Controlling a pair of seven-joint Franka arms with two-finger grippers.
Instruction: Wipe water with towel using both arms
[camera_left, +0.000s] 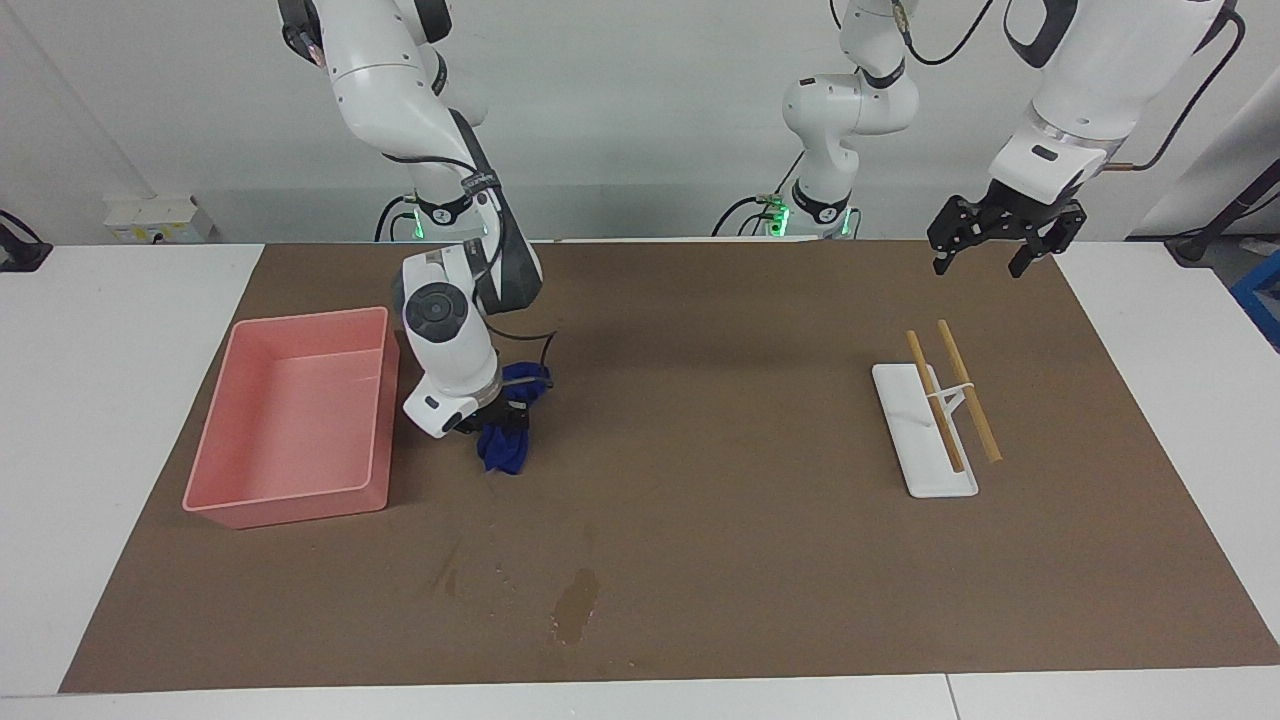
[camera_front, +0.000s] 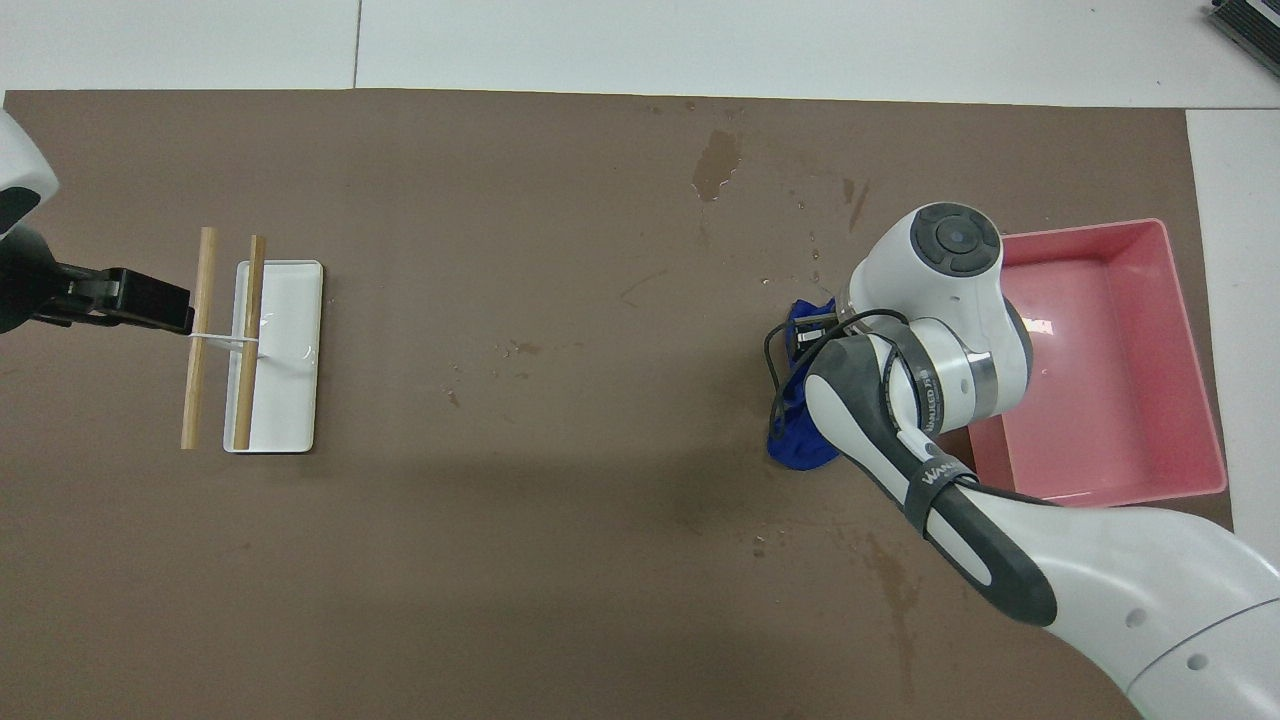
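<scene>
The blue towel (camera_left: 500, 447) (camera_front: 797, 443) hangs crumpled from my right gripper (camera_left: 497, 420), which is shut on it over the brown mat beside the pink tray's wall. I cannot tell whether its lower end touches the mat. In the overhead view the right arm covers that gripper. The water is an elongated dark puddle (camera_left: 577, 604) (camera_front: 717, 162) farther from the robots than the towel, with fainter streaks (camera_left: 447, 574) (camera_front: 858, 196) beside it. My left gripper (camera_left: 978, 266) (camera_front: 165, 305) hangs open and empty, high over the mat at the left arm's end.
A pink tray (camera_left: 300, 400) (camera_front: 1100, 340) stands on the brown mat (camera_left: 700, 450) at the right arm's end. A white dish (camera_left: 925, 470) (camera_front: 290, 400) with two wooden sticks (camera_left: 955, 395) (camera_front: 250, 340) across it lies at the left arm's end.
</scene>
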